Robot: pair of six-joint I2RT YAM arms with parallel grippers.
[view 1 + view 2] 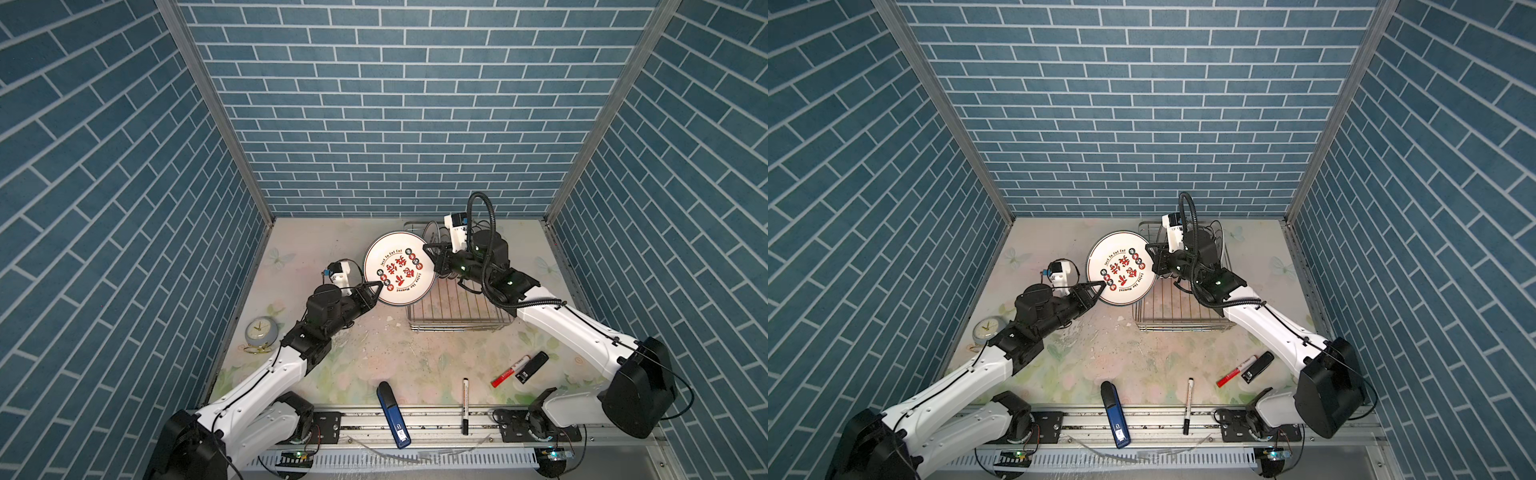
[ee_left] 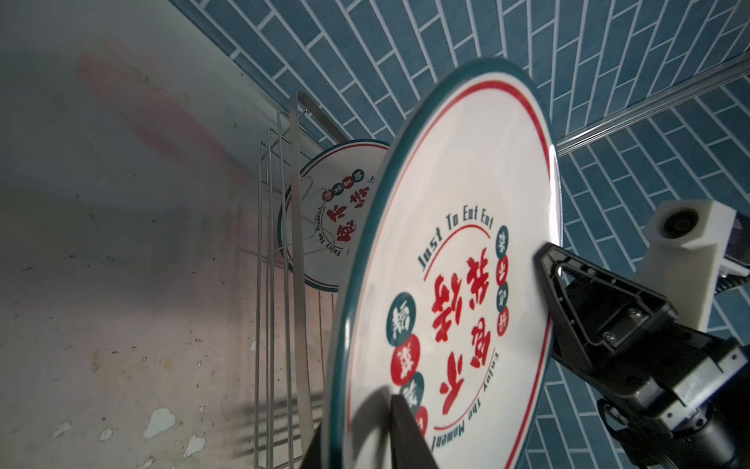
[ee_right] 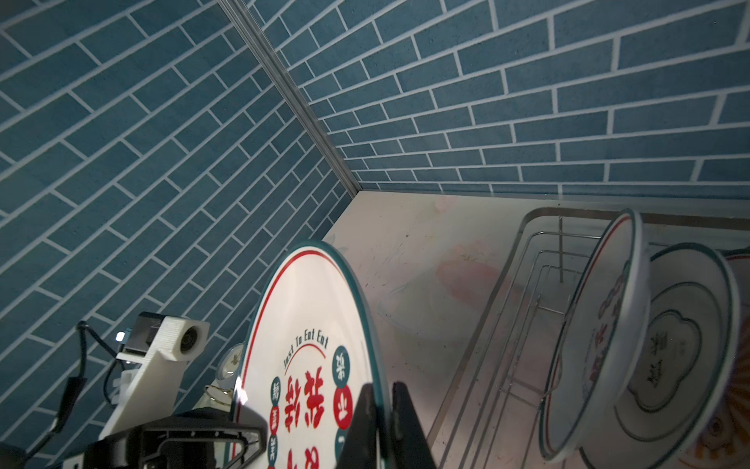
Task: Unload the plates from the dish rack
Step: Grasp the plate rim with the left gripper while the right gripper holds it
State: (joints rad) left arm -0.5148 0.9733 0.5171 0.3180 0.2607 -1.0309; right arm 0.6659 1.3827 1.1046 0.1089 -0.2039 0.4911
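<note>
While both arms reach in to it, one plate (image 1: 399, 270) (image 1: 1121, 270) with red characters and a dark green rim hangs tilted, printed face up. It is at the left side of the dish rack (image 1: 457, 328) (image 1: 1179, 327), and its right edge overlaps the rack's left rim in both top views.

The left fingers (image 1: 369, 291) (image 1: 1090, 291) pinch its near-left rim. In the left wrist view one finger lies across the printed face (image 2: 446, 284) and the other sits behind the rim. The right fingers (image 1: 434, 254) (image 1: 1154, 252) pinch the far-right rim, and in the right wrist view one stands on each side of the plate's edge (image 3: 308, 325).

More plates (image 3: 600, 325) stand on edge at the far end of the rack, mostly hidden behind the right wrist in the top views. One shows red characters and the next (image 3: 690, 325) shows a flower-shaped outline.

On the bench (image 1: 353, 357), a small round clock (image 1: 261, 332) stands at the left edge beside the left arm. Along the near edge lie a blue oblong case (image 1: 392, 415) and a white pen with a black cap (image 1: 465, 405). A red marker (image 1: 509, 371) lies further right, just beside a short black block (image 1: 532, 367).
</note>
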